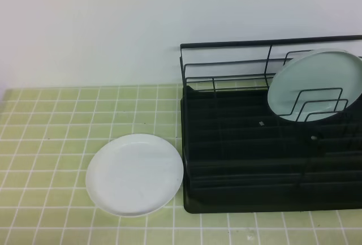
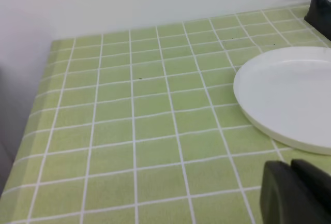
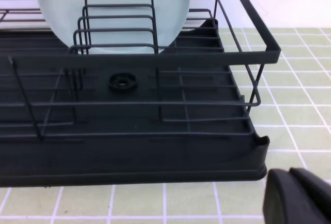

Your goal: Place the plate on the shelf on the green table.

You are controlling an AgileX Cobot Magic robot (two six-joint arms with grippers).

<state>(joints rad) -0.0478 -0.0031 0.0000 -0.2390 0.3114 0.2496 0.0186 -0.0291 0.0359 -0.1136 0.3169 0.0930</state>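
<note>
The plain white plate [image 1: 134, 174] lies flat on the green table [image 1: 51, 120], just left of the shelf [image 1: 266, 149], its rim close to the black tray base. The left wrist view shows the plate [image 2: 289, 97] ahead and to the right of my left gripper [image 2: 292, 175], which is shut and empty, low over the tiles [image 2: 129, 105]. My right gripper [image 3: 289, 180] is shut and empty too, in front of the shelf's [image 3: 129, 115] near right corner. Neither gripper appears in the exterior high view.
A pale mint plate [image 1: 315, 85] stands upright among the wire dividers at the shelf's back right, also seen in the right wrist view [image 3: 111, 12]. A white wall runs behind the table. The table's left edge [image 2: 31, 131] drops off beside a grey surface.
</note>
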